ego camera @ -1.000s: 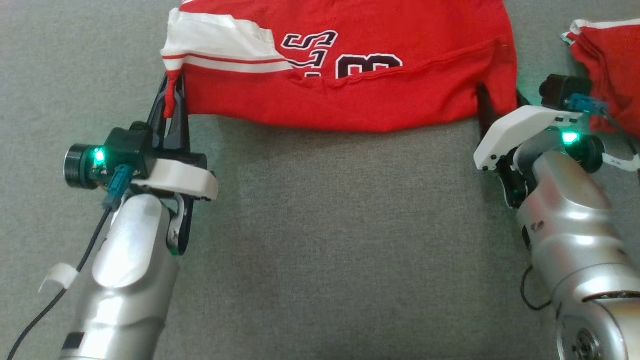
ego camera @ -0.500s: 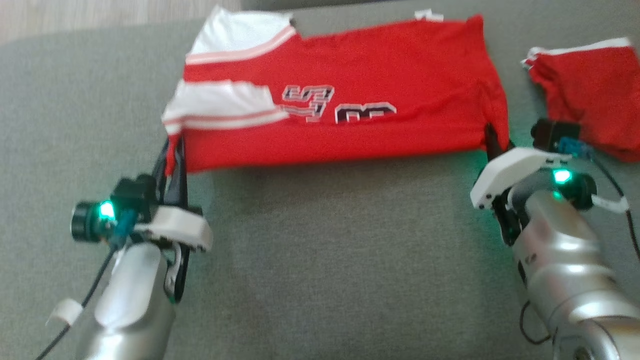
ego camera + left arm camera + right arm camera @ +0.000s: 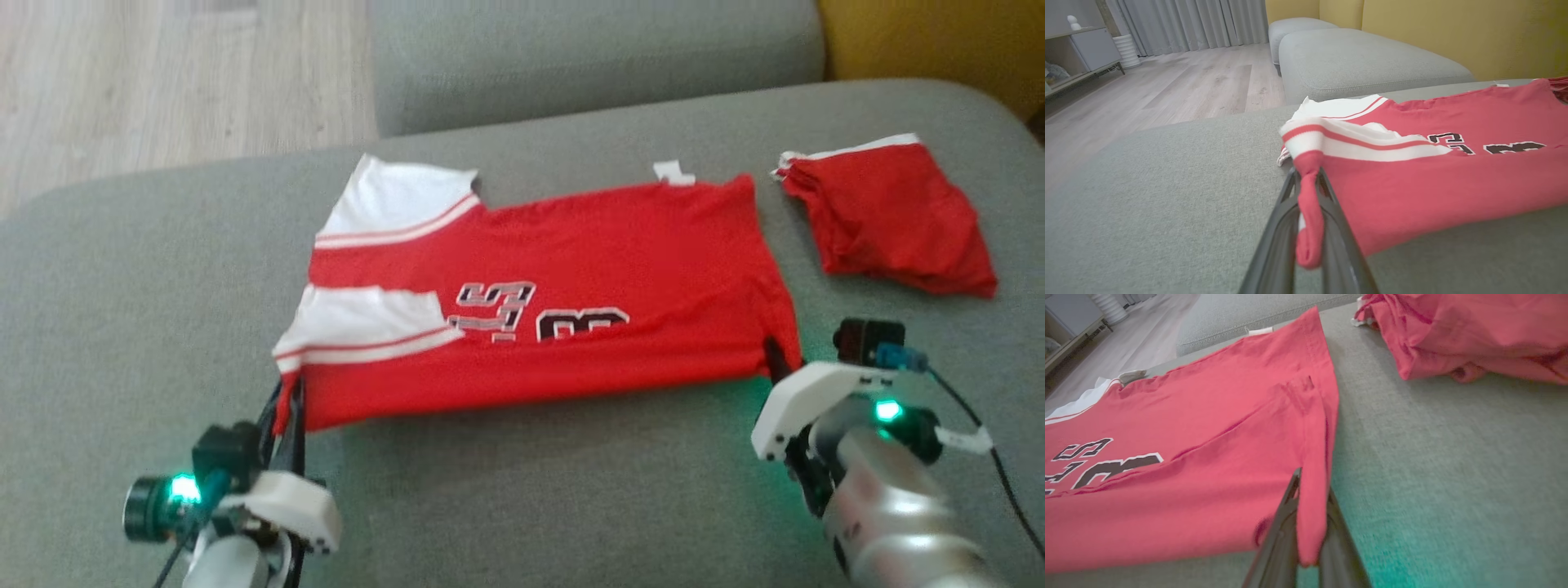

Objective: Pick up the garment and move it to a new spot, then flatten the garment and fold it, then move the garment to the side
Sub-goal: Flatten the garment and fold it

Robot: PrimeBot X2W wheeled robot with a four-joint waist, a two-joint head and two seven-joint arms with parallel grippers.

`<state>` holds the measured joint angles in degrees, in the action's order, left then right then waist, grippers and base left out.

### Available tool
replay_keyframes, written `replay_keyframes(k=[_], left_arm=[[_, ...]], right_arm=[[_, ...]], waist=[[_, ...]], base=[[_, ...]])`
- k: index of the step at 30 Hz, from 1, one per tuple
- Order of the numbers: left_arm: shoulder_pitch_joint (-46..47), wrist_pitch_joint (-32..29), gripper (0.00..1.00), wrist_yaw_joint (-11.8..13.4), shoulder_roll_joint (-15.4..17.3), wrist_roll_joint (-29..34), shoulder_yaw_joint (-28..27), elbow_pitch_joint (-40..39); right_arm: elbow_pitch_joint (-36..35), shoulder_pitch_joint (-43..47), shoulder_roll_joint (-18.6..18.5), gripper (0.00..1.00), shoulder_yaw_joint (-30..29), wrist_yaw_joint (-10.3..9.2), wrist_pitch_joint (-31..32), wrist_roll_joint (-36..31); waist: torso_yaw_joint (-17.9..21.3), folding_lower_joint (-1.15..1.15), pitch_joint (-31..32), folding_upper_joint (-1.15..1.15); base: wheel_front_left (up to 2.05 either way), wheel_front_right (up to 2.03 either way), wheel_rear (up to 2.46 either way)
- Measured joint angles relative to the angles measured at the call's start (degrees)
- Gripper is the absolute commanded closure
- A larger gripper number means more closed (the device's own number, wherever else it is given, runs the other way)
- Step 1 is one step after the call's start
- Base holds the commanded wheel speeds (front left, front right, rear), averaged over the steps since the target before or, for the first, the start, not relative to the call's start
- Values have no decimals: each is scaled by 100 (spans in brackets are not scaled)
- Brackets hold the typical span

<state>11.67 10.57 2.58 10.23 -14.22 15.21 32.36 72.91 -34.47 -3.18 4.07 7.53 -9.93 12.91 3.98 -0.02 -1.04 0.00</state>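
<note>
I have left jaws pinching sleeve-side near corner of jersey (image 3: 571, 269), right jaws pinching its hem-side near corner: edge taut, ready for fold.

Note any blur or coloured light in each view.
Head view: whole picture slightly soft, green glow on the couch beside the right claw; left wrist view: jersey sharp, left claw blurred close up; right wrist view: green cast on couch.

Left end effector (image 3: 1308, 176), bottom centre: fingers pinched on a bunched red corner of the shirt (image 3: 1433, 183). Shirt spreads over the grey cushion (image 3: 1147, 196), centre to right edge, with its white striped sleeve just above the pinched corner. Wooden floor (image 3: 1188, 85) upper left.
</note>
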Motion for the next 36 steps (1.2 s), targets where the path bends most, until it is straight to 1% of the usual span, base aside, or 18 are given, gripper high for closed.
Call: replay_keyframes(k=[9, 15, 23, 24, 25, 26, 27, 28, 32, 36], left_arm=[[-574, -357, 100, 155, 59, -62, 100, -720], [-748, -558, 100, 225, 79, -62, 165, -1037], [-758, -647, 100, 255, 118, -97, 211, -1200], [-760, -658, 100, 255, 120, -105, 220, -1210], [-759, -717, 98, 255, 119, -132, 230, -1216], [-760, -773, 71, 255, 120, -145, 246, -1216], [-760, -806, 11, 259, 122, -144, 253, -1220], [-761, -805, 0, 294, 130, -144, 252, -1235], [-753, -768, 0, 355, 172, -144, 210, -1343], [-653, -376, 0, 428, 176, -188, 60, -1523]], right_arm=[[-301, 409, 0, 100, -83, 0, 156, 71], [-702, 678, 0, 100, -203, 0, 255, 71], [-1416, 1063, 4, 100, -372, 0, 492, 65], [-1526, 1120, 12, 27, -419, 0, 490, 26], [-1651, 1184, 15, 0, -454, 0, 491, 4], [-1781, 1249, 16, 0, -467, 0, 501, 26], [-1933, 1317, 15, 0, -474, 0, 500, 31], [-2098, 1377, 13, 0, -486, 0, 498, 54], [-2917, 1541, 14, 0, -487, 0, 324, 171], [-3821, 1619, 14, 0, -430, 0, 3, 170]], waist=[[81, 1, 164, 0], [66, 2, 130, 0], [41, 2, 83, 0], [39, 2, 74, 0], [37, 2, 63, 0], [34, 2, 50, 0], [32, 2, 36, 0], [32, 2, 19, 0], [54, 2, -93, 0], [88, 2, -274, 0]], base=[[0, 0, 0], [0, 0, 0], [0, 0, 0], [0, 0, 0], [0, 0, 0], [0, 0, 0], [0, 0, 0], [0, 0, 0], [0, 0, 0], [0, 0, 0]])
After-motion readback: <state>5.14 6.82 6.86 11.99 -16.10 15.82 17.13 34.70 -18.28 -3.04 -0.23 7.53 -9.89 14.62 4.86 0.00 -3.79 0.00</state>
